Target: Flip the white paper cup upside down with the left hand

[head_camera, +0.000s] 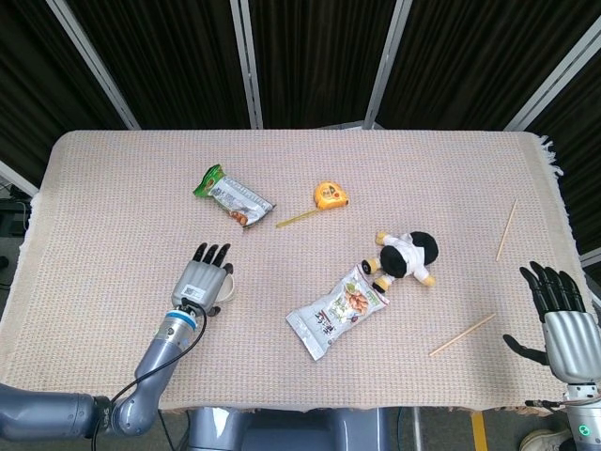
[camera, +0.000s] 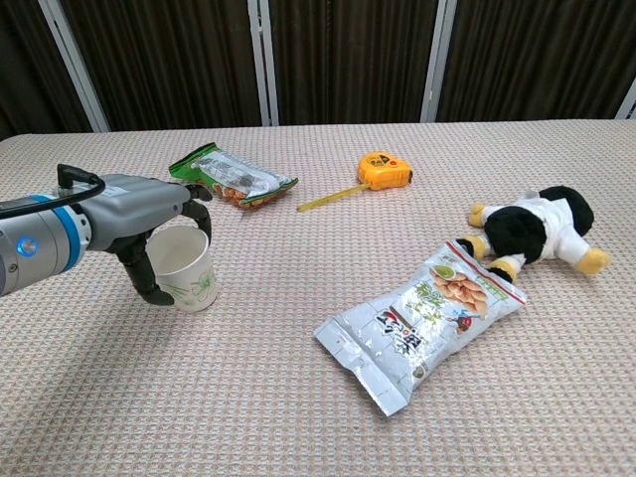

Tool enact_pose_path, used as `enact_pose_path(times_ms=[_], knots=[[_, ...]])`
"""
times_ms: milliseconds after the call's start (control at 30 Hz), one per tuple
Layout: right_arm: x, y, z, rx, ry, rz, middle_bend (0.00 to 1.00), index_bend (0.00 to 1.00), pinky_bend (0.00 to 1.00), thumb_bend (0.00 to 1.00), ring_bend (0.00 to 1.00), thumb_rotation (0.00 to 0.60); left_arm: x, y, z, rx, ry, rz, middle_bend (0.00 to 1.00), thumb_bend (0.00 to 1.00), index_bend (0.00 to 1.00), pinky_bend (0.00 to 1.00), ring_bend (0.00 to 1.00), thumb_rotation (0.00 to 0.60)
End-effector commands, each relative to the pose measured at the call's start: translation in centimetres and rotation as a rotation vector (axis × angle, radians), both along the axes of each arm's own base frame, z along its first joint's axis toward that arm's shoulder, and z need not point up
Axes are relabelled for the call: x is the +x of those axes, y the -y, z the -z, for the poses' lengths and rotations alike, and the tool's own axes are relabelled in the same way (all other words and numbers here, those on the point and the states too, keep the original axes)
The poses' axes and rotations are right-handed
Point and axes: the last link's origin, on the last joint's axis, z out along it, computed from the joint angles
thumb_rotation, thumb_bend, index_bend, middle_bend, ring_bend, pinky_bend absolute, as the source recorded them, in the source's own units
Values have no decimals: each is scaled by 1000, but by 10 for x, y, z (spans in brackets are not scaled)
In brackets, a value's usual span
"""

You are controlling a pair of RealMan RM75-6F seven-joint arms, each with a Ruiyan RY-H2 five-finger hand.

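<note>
The white paper cup (camera: pixel 191 274) with a green print stands upright, mouth up, on the table's left front part; in the head view only its right rim (head_camera: pixel 227 286) shows past the hand. My left hand (camera: pixel 134 214) straddles it. The fingers (camera: pixel 198 212) reach over the far rim and the thumb (camera: pixel 149 288) curves down along the cup's near left side. From the head view, the left hand (head_camera: pixel 200 279) has its fingers still fairly straight. My right hand (head_camera: pixel 562 321) hovers at the table's right front corner, fingers spread, holding nothing.
A green snack bag (camera: pixel 231 177) lies behind the cup. An orange tape measure (camera: pixel 384 168) with its tape pulled out sits mid-table. A plush toy (camera: pixel 532 229) and a silver snack bag (camera: pixel 417 323) lie to the right. Two wooden sticks (head_camera: pixel 462 334) (head_camera: pixel 507 228) lie near the right edge.
</note>
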Motion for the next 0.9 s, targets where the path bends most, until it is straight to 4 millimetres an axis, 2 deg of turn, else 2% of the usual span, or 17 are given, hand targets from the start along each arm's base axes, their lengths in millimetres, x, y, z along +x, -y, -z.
enact_pose_path(times_ms=[33,367,667,800,900], knots=[[0,0,0,0,-1,0,0,0,0,8,0,600,-2,0,-3,7,4,-5,0,136,341,0,0,600],[0,0,1,0,-3,4,0,0,0,9,0,600,-11,-1,-9,22,87,-48,0,163,381,0,0,600],[0,0,1,0,-3,3,0,0,0,9,0,600,-15,-1,-2,31,418,-101,0,164,380,0,0,600],[0,0,3,8,-7,6,0,0,0,9,0,600,-25,-2,6,20,485,-96,0,163,379,0,0,600],[0,0,3,10,-7,8,0,0,0,8,0,600,-39,-2,11,5,456,-95,0,163,377,0,0,600]])
